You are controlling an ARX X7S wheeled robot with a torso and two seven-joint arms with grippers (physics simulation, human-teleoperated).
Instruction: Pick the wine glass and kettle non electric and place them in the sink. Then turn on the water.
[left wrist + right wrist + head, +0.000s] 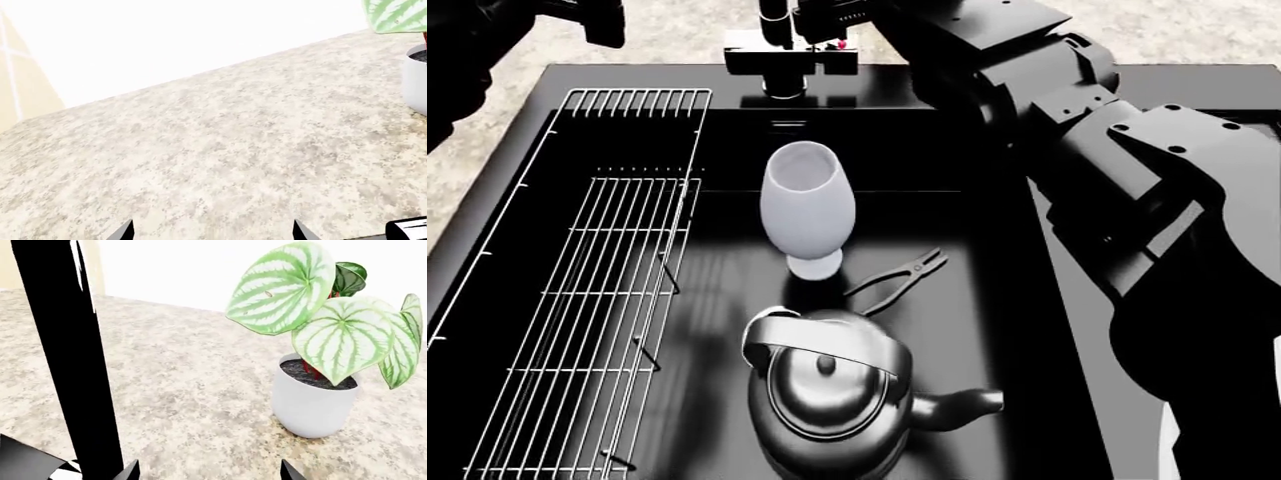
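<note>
In the head view the pale grey-white wine glass (807, 210) stands upright in the black sink (1001, 330). The dark grey kettle (827, 400) sits in the same basin in front of it, its spout pointing right. My right arm (1068, 110) reaches over the sink's back edge to the faucet (785, 60). In the right wrist view the right gripper (208, 472) is open with only countertop between its tips, and a black upright bar (67, 355) stands just beside one tip. My left gripper (212, 232) is open over bare speckled counter.
A white wire rack (601, 300) covers the sink's left section. A pair of pliers (894, 278) lies in the basin right of the wine glass. A white pot with striped green leaves (313, 405) stands on the counter behind the sink, its edge (417, 80) showing in the left wrist view.
</note>
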